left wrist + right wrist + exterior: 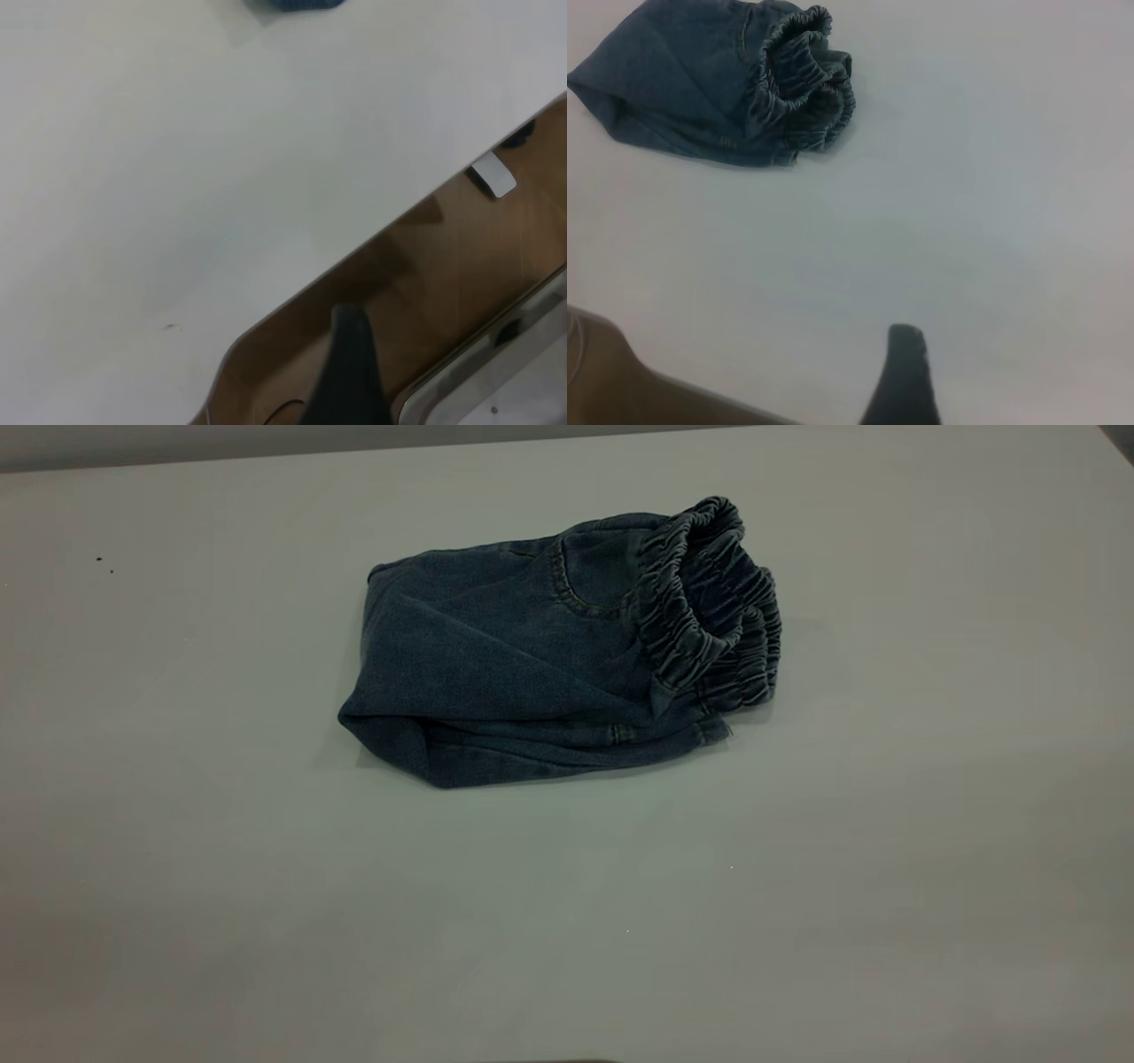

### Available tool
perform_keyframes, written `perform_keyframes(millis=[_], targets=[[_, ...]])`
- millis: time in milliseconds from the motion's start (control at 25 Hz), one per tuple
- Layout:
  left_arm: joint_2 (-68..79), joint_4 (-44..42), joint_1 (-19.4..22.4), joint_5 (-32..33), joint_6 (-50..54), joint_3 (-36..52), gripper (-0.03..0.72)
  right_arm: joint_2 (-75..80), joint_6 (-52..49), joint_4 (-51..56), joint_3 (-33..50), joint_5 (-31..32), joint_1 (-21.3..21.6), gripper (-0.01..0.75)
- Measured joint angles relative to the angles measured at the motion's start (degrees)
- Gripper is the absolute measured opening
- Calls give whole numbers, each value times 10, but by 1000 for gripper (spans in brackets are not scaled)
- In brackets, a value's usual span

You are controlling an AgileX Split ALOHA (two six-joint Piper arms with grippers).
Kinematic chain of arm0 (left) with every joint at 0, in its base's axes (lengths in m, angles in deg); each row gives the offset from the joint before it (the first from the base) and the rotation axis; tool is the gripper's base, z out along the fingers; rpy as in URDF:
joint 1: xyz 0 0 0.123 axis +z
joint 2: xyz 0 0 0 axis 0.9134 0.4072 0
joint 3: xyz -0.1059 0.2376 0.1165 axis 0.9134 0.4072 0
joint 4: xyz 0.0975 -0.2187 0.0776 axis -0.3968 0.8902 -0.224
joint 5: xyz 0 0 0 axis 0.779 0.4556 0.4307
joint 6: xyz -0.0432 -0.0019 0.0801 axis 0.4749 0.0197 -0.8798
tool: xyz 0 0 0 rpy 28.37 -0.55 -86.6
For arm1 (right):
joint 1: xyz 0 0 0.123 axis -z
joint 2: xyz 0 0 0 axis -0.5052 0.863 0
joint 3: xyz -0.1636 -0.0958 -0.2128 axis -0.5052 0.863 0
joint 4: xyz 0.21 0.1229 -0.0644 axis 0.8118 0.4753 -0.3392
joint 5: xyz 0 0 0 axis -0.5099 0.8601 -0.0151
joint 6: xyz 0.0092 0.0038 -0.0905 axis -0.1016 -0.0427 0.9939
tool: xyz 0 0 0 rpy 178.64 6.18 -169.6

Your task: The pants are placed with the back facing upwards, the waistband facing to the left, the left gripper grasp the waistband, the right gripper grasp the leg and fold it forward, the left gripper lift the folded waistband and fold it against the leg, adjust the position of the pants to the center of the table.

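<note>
On my exterior view, the pants [549, 646] lie folded into a compact bundle on the table [177, 868], slightly toward 1 o'clock from the table's centre. The gathered elastic waistband [709, 602] sits at the bundle's 3 o'clock end, its opening standing up; the folded edge is at 9 o'clock. Neither arm appears here. On my left wrist view, one dark finger [350, 372] of the left gripper hangs past the table edge over a brown floor [461, 266], and only a blue scrap of the pants shows far off; I cannot tell whether this claw is apart or together. On my right wrist view, one dark finger [902, 376] of the right gripper hovers above bare tabletop, well apart from the pants; its state I likewise cannot tell.
</note>
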Motion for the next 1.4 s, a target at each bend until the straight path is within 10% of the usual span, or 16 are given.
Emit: perform_keyframes(millis=[520, 1400], targets=[[-51, 0, 328, -1, -1, 0, 550, 0, 0, 1, 0, 0, 41, 514], [-135, 0, 346, 4, -2, 0, 550, 0, 1, 1, 0, 0, 90, 514]])
